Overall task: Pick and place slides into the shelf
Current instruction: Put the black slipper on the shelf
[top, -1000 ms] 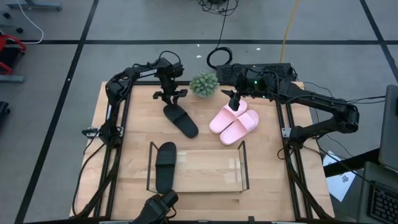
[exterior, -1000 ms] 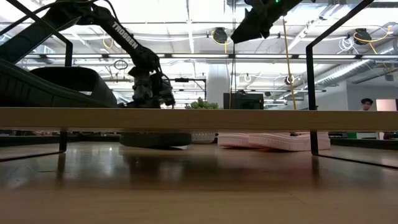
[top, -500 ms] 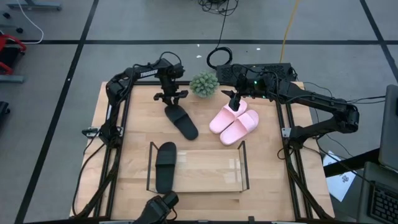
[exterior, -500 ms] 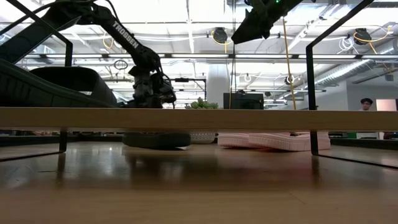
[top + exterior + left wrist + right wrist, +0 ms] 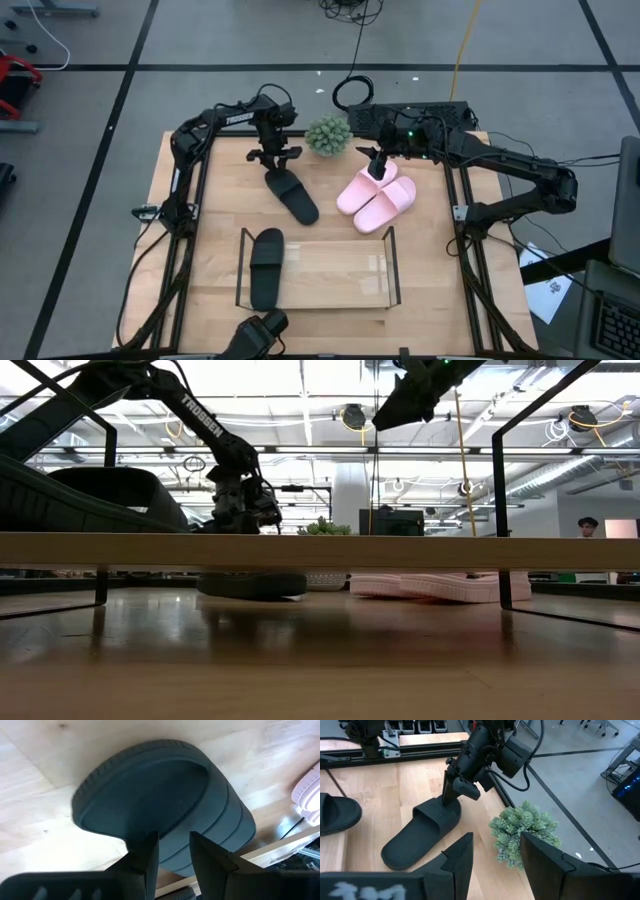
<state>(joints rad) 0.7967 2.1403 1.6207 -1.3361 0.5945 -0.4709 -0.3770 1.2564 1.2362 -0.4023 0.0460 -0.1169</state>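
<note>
The shelf (image 5: 330,272) holds one black slide (image 5: 266,267). Beyond it, the left end effector (image 5: 276,166) grips another black slide's (image 5: 291,193) toe; the right end effector (image 5: 377,168) hangs open.

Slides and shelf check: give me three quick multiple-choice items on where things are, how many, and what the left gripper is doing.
1. Where is the black slide that is already in the shelf?
A. At the shelf's left end
B. In its middle
C. At its right end

2. How many pink slides lie on the table?
A. One
B. Two
C. Three

3. What is the left gripper doing?
A. Parked off the table
B. Holding the plant
C. Closed on the toe end of the loose black slide

Answers:
1. A: the stowed black slide lies at the left end of the shelf.
2. B: the pink slides lie side by side near the right gripper.
3. C: the left gripper pinches the loose black slide at its toe, beside the plant.
</note>
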